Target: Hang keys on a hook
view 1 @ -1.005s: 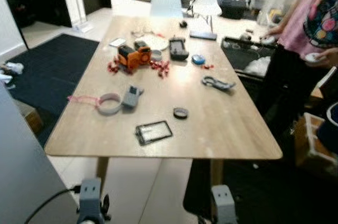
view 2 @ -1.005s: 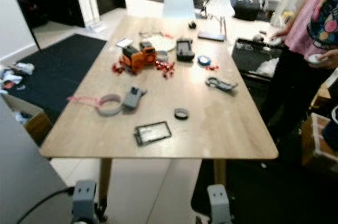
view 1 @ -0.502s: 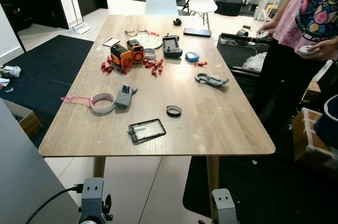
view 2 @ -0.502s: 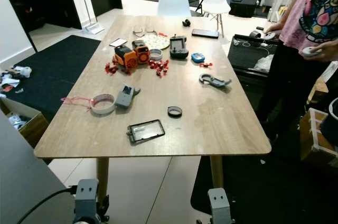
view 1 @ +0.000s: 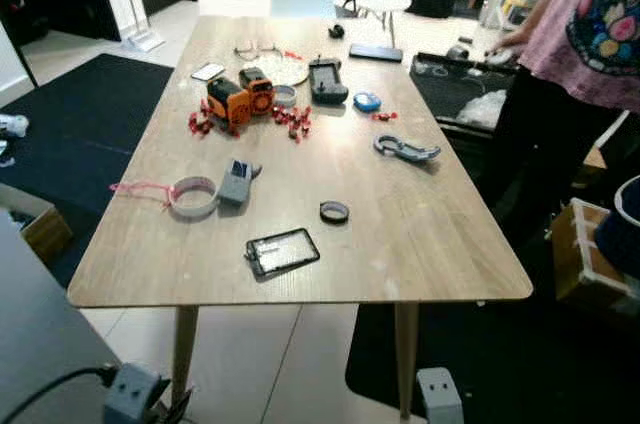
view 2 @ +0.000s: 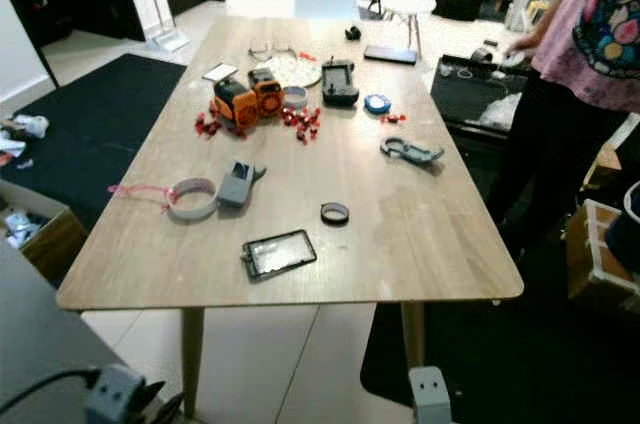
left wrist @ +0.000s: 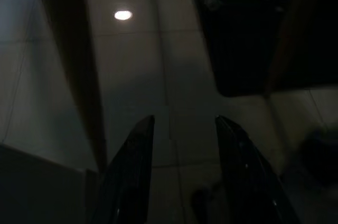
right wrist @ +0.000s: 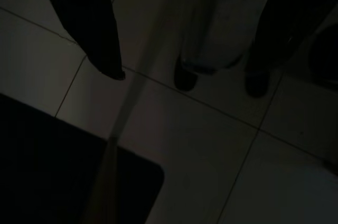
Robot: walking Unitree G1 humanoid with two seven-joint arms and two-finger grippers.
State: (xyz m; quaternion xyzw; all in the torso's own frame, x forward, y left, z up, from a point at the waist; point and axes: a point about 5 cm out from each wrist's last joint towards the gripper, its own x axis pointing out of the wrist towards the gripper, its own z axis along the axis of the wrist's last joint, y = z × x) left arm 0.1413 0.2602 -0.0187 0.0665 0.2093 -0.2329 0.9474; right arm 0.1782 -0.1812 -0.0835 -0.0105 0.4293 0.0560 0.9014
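The search-and-approach step is judged in hand: both hands, left (left wrist: 179, 171) and right (right wrist: 185, 39), hang released below the counter (view 1: 420, 244). The keys cannot be told apart among the clutter; a carabiner-like piece (view 1: 405, 150) at the right is one candidate. Locating and reaching are called for next.

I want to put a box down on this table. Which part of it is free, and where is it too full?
The table is bare along its near right side, between the black ring, the grey carabiner and the near edge. The far middle is crowded around the orange toy, the red bits and the black controller.
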